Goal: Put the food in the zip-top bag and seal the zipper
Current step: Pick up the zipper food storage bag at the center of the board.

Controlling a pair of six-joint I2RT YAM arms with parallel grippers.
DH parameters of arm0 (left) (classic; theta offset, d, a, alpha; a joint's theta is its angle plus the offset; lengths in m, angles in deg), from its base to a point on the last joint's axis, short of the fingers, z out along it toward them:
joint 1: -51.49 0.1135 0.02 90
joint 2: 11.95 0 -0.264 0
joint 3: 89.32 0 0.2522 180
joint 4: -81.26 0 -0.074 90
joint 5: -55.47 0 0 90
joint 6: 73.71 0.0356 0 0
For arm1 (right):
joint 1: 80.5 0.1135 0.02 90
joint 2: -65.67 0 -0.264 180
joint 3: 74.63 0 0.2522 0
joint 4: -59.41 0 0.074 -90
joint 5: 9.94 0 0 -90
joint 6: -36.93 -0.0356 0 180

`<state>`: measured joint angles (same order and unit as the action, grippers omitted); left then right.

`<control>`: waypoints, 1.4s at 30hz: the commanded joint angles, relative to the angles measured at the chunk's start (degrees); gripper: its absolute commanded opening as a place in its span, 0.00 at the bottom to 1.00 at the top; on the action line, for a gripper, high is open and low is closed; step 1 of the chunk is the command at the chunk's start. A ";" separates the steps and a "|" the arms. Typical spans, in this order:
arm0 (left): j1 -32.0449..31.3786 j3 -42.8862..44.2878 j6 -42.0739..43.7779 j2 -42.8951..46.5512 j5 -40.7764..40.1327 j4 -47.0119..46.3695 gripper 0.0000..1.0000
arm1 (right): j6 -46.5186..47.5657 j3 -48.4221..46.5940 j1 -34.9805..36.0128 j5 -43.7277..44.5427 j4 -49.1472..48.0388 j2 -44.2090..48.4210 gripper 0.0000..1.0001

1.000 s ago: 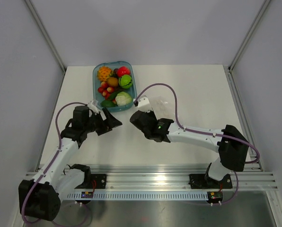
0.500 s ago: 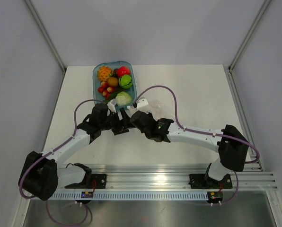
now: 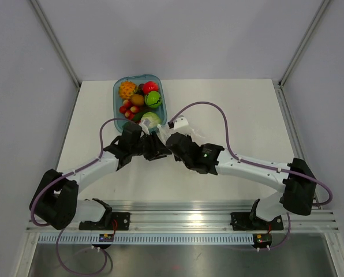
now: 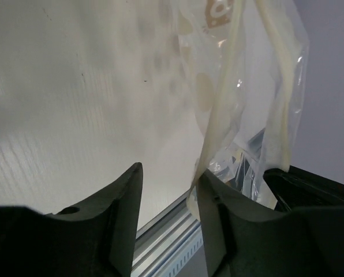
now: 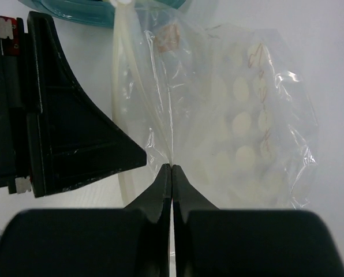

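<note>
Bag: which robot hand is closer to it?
Right. The right gripper is shut on the bag. The left gripper is open, with the bag's edge by one finger.

Bright, even light; soft shadows

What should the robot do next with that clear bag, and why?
Probably close the open left gripper on the free edge of the bag: the right gripper pinches the bag, while the left's fingers have its edge between them.
</note>
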<state>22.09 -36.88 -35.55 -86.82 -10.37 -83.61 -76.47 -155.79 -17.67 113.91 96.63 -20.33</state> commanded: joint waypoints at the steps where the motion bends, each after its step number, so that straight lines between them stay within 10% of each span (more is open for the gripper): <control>1: -0.30 3.42 -1.08 -0.10 -3.24 -3.22 0.39 | -0.43 0.33 -0.34 -1.06 1.06 4.08 0.00; 7: -0.30 10.27 0.33 -0.19 -6.14 4.07 0.00 | 0.37 -0.19 -1.39 1.31 4.75 7.15 0.00; 22: -0.39 42.24 14.21 -8.89 -11.77 28.32 0.00 | 9.52 -11.62 -11.23 7.55 4.57 11.28 0.00; 32: -4.85 55.96 25.71 -15.12 -14.40 35.63 0.00 | -24.20 12.42 -11.85 7.21 -0.25 21.48 0.02; 42: -15.42 56.87 28.11 -24.71 -15.82 37.49 0.00 | -28.37 19.14 -11.85 3.33 0.09 21.66 0.25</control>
<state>6.59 20.14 -8.84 -112.64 -25.54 -45.10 -101.91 -136.35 -29.23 117.38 97.46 -0.04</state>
